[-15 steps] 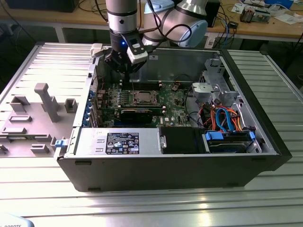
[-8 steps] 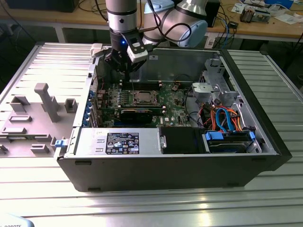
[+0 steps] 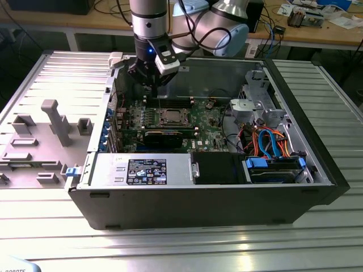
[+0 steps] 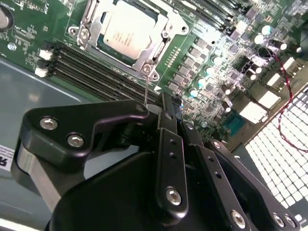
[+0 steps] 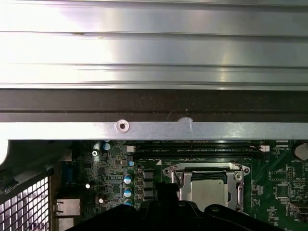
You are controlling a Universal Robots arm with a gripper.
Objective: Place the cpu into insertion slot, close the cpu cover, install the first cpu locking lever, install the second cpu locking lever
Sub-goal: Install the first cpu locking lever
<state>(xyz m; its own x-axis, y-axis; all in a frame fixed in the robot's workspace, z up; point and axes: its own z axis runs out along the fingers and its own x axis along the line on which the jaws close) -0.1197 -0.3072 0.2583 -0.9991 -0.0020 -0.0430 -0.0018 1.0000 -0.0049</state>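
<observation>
Black end effector hanging over the green circuit board inside the open black computer case, fingers pressed together around a thin wire lever. Dull silver square cpu already seated in the silver-rimmed insertion slot, thin silver metal cpu cover down around it.

Exterior view high over the open computer case; both wrist views close above the insertion slot.
</observation>
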